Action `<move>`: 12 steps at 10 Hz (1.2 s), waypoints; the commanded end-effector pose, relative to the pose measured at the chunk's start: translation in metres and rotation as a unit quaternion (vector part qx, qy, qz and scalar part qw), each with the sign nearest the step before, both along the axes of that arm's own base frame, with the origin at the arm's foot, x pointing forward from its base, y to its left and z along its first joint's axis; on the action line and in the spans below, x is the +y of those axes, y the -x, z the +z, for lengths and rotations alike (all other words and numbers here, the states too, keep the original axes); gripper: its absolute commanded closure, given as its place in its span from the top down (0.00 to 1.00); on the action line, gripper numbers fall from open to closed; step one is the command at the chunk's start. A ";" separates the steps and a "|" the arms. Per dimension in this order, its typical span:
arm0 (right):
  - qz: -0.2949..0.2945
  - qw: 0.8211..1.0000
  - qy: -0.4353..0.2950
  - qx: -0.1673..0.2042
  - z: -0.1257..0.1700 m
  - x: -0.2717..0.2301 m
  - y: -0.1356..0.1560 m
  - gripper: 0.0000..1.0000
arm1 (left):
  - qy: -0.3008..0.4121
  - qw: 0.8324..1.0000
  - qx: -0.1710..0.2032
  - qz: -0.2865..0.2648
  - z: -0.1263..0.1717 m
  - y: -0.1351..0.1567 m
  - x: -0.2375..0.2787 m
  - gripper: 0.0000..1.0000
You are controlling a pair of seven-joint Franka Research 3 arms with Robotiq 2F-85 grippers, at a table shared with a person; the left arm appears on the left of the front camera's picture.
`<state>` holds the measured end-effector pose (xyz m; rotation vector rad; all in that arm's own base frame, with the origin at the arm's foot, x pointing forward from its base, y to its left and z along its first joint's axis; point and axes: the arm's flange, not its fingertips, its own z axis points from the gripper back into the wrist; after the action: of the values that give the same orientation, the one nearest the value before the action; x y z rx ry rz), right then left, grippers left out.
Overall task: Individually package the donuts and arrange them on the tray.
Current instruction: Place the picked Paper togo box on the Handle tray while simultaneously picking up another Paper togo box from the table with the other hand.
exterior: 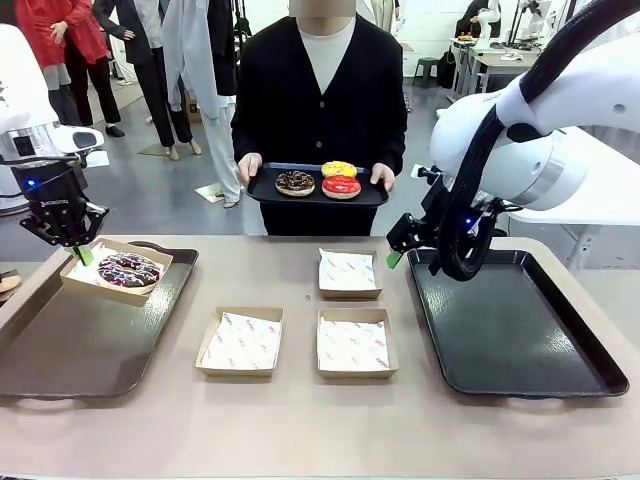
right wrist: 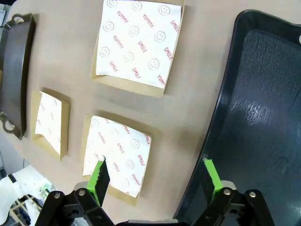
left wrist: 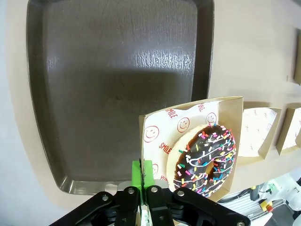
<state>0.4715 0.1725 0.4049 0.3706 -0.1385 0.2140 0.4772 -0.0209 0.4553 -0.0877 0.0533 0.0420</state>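
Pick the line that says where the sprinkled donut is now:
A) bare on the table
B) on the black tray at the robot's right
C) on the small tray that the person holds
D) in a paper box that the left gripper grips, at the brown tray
D: the sprinkled donut lies in a paper box whose edge the left gripper pinches, at the far end of the brown tray.

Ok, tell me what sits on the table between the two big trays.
In the front view, three empty paper-lined boxes lie between the brown tray and the black tray: one farther back, two nearer.
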 end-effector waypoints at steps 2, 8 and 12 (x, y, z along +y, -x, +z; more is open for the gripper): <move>0.003 1.000 -0.001 0.001 0.000 0.000 0.002 1.00 | 0.000 1.000 -0.002 0.000 0.003 0.002 0.000 0.01; 0.011 0.997 0.078 0.014 0.020 0.047 -0.055 1.00 | -0.015 1.000 -0.012 -0.007 -0.009 -0.023 0.006 0.01; -0.059 0.988 0.132 0.050 -0.005 0.090 -0.128 1.00 | -0.025 0.999 -0.035 0.004 -0.021 -0.047 0.017 0.01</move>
<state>0.5743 0.2408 0.4009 0.1317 -0.0634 0.1445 0.5164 -0.0085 0.4348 -0.0593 0.0020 0.0525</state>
